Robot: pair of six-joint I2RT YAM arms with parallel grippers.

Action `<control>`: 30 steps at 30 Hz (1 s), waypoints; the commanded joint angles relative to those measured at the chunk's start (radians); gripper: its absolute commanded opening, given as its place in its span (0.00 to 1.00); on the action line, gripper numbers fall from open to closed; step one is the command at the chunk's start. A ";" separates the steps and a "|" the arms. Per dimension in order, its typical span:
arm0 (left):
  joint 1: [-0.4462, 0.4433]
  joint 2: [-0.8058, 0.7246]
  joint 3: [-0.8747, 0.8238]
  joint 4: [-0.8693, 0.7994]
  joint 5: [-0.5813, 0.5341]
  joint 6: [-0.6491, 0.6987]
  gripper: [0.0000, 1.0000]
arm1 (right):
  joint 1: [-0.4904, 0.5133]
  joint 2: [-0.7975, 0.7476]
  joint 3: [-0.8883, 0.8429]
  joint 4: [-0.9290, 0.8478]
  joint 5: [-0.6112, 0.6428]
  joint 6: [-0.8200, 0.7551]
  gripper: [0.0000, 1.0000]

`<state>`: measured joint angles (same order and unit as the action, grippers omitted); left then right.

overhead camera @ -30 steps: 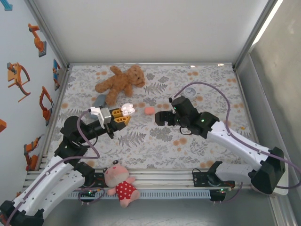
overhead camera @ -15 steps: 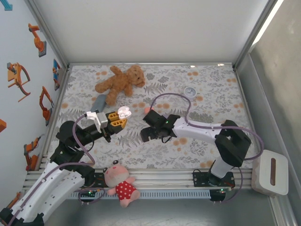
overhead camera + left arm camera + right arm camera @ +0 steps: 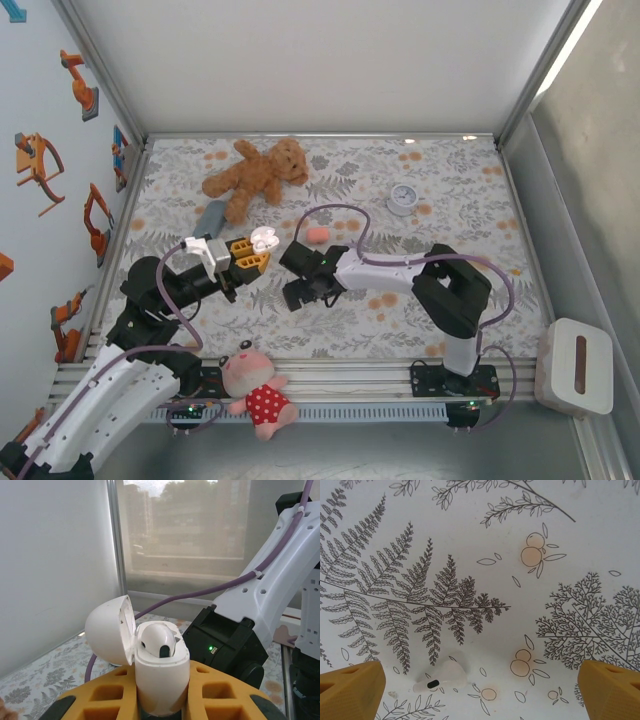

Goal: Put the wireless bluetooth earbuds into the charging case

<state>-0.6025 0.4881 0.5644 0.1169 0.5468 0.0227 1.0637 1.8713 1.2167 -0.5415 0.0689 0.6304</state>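
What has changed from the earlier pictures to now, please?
The right gripper, open, swung toward the robot's left and nearer the bases, above a loose white earbud. The left gripper shifted slightly, shut on the open charging case. Teddy bear and pink item stayed.

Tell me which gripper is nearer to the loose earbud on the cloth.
Right. The right gripper hovers open over the earbud; the left gripper holds the charging case farther left.

Two robot arms of white moulded shells and black joint blocks: the left arm (image 3: 115,385) and the right arm (image 3: 390,270). A purple cable (image 3: 335,212) loops along each, fastened by white clips. The left claw (image 3: 260,252) and right claw (image 3: 303,296) have yellow-orange fingers (image 3: 107,697) with square recesses.
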 commanded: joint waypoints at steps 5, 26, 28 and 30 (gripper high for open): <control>-0.006 0.007 -0.009 0.020 0.002 0.020 0.00 | 0.018 0.038 0.054 -0.089 0.035 -0.032 0.95; -0.006 0.020 -0.011 0.024 0.002 0.021 0.00 | 0.031 0.058 0.073 -0.188 0.080 -0.057 0.92; -0.006 0.021 -0.011 0.025 0.002 0.021 0.00 | 0.031 0.054 0.070 -0.189 0.080 -0.057 0.92; -0.006 0.024 -0.011 0.026 0.002 0.021 0.00 | 0.031 0.051 0.071 -0.190 0.078 -0.057 0.92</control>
<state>-0.6025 0.5114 0.5625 0.1184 0.5457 0.0231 1.0901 1.9297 1.2766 -0.7013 0.1177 0.5781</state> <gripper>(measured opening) 0.201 0.920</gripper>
